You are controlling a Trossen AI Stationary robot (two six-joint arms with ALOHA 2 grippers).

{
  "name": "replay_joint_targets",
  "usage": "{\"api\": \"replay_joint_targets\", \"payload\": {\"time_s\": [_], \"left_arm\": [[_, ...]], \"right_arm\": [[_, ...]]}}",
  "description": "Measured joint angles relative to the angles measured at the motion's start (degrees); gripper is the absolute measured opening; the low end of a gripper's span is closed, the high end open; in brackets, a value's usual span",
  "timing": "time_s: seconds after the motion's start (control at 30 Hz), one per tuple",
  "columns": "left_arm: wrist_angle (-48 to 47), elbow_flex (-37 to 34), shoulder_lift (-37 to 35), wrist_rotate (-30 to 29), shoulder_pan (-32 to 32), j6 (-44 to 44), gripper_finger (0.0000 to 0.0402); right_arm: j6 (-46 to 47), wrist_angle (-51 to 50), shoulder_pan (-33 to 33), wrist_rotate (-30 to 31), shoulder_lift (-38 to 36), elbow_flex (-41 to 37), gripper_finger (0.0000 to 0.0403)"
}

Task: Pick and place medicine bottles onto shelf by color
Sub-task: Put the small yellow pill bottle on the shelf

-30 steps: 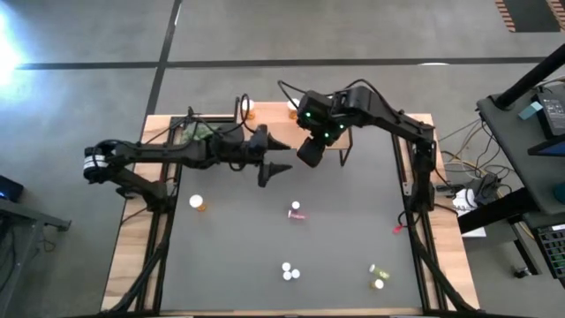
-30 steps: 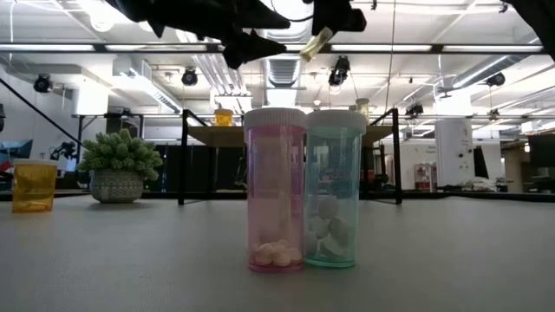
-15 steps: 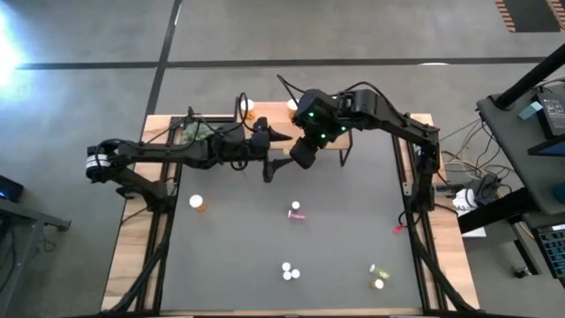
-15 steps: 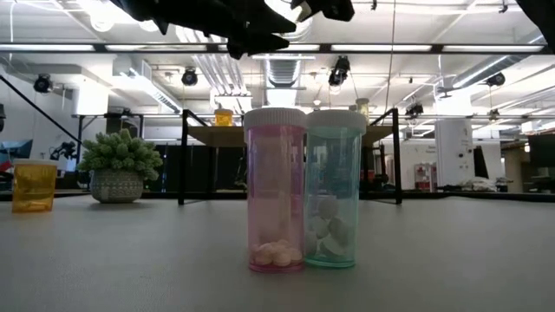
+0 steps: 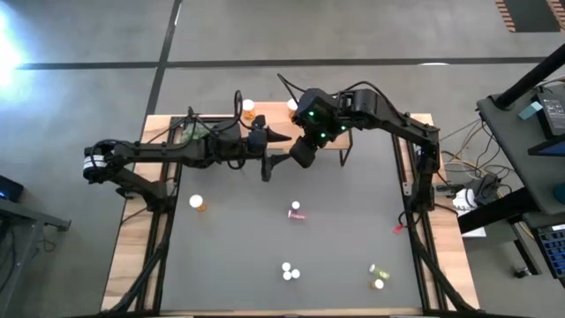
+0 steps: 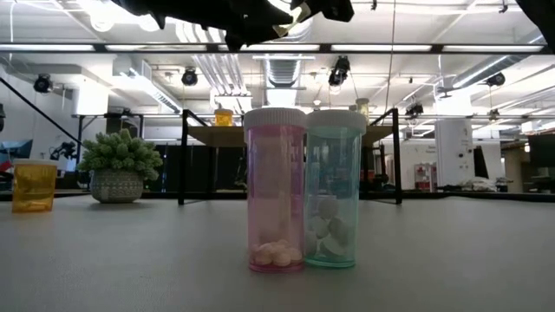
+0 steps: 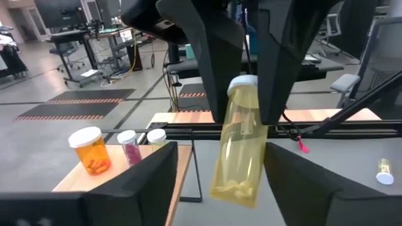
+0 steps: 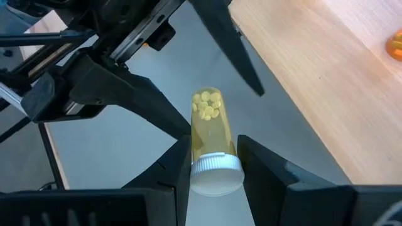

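High view: left gripper (image 5: 274, 150) has closed toward yellow bottle (image 8: 210, 141), seemingly.

Looked like a robotics lab or open workshop: exposed ceiling ducts (image 6: 217, 74) and strip lights (image 6: 434, 48) were seen overhead, with equipment benches (image 7: 94, 41) and taped concrete floor (image 5: 265, 64) all around.

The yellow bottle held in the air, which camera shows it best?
The left wrist view: the yellow bottle hangs whole, cap up, between the right arm's jaws. The right wrist view shows it lengthwise too; the high and low views barely show it.
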Motion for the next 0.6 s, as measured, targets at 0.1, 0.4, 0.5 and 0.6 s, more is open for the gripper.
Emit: {"api": "replay_joint_targets", "payload": {"time_s": [0.1,0.4,0.5,0.6], "left_arm": [[0.0,0.0,0.0,0.3,0.0,0.0,0.0189],[-0.4,0.0,0.0,1.7,0.0,-0.1,0.0121],[-0.3,0.0,0.0,1.7,0.0,-0.1,0.01],[-0.1,0.0,0.0,1.8,0.0,-0.1,0.0083]], "right_arm": [[0.0,0.1,0.0,0.1,0.0,0.0,0.0107],[-0.2,0.5,0.0,0.4,-1.3,0.0,0.0107],[-0.2,0.6,0.0,0.4,-1.8,0.0,0.0107],[-0.2,0.7,0.0,0.4,-2.0,0.0,0.0107]]}}
